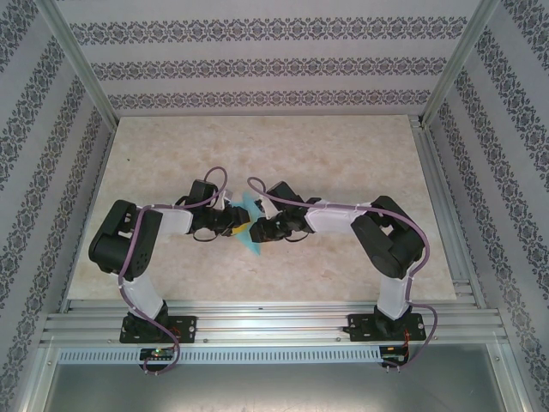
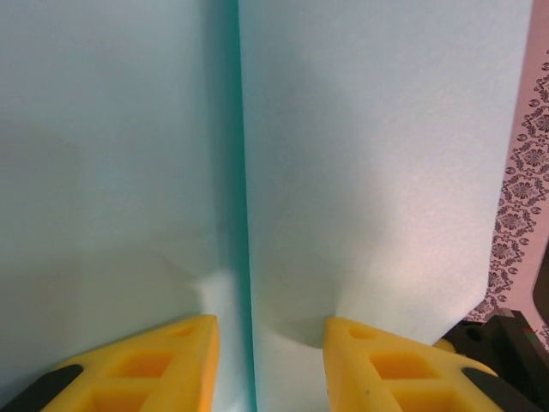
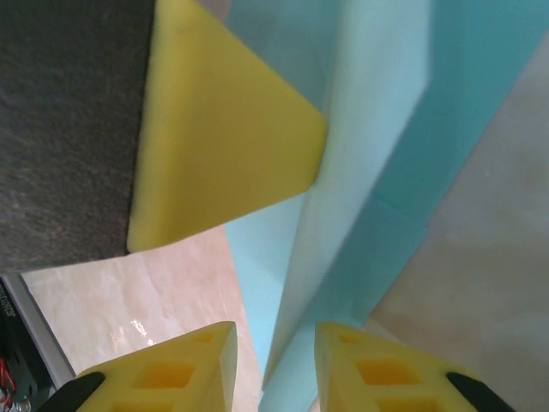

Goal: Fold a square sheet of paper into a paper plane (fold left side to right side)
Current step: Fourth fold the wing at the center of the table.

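The turquoise-blue sheet of paper [image 1: 252, 244] lies creased in layers at the table's middle, between both grippers; part of its outline is hidden by them. In the left wrist view the paper [image 2: 369, 172] has a vertical crease running down between my yellow fingers. My left gripper [image 2: 270, 330] [image 1: 238, 225] is open, its tips against the sheet. In the right wrist view a raised pale flap of the paper [image 3: 369, 172] runs into the gap of my right gripper [image 3: 274, 339] [image 1: 260, 230], which is open. A yellow finger [image 3: 223, 146] of the left gripper touches that flap.
The beige marbled table [image 1: 343, 154] has metal rails [image 1: 437, 189] on its right side and along the near edge. Patterned walls [image 1: 257, 64] close in the back and sides. The two arms' elbows [image 1: 120, 236] [image 1: 390, 236] stand at either side.
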You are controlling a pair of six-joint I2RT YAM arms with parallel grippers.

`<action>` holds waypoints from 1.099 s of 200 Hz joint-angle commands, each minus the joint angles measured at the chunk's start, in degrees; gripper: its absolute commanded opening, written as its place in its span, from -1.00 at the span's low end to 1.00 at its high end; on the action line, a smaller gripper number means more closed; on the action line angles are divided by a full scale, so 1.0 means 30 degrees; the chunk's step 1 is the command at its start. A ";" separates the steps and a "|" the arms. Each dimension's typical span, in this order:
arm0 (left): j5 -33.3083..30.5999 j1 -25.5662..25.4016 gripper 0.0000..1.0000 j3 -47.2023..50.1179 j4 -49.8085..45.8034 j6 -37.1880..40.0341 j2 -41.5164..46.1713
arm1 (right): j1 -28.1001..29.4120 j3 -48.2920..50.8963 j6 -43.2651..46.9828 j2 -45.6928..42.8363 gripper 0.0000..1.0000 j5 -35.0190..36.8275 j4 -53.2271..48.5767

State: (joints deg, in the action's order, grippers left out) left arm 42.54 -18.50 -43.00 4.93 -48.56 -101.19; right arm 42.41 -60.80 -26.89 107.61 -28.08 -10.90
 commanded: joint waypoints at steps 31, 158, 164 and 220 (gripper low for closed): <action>-0.0466 -0.0135 -0.27 -0.0442 0.0232 0.0180 -0.0544 | -0.0862 -0.1633 0.0917 -0.0091 -0.32 -0.0279 -0.1040; -0.1183 -0.0151 -0.27 -0.0608 -0.0463 0.0277 -0.0665 | 0.0205 -0.1074 0.0231 0.1127 -0.19 0.0216 0.0214; -0.1210 -0.0154 -0.27 -0.0622 -0.0489 0.0281 -0.0666 | 0.0193 -0.1049 0.0227 0.1131 -0.21 0.0240 0.0233; -0.1326 -0.0143 -0.29 -0.0525 -0.0517 0.0277 -0.0648 | 0.0170 -0.1063 0.0586 0.1335 -0.42 0.0218 -0.0008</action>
State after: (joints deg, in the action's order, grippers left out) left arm 40.91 -18.50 -43.94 4.64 -48.53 -101.89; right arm 42.87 -64.34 -25.85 110.43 -27.94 -11.97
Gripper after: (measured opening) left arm 0.358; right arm 0.318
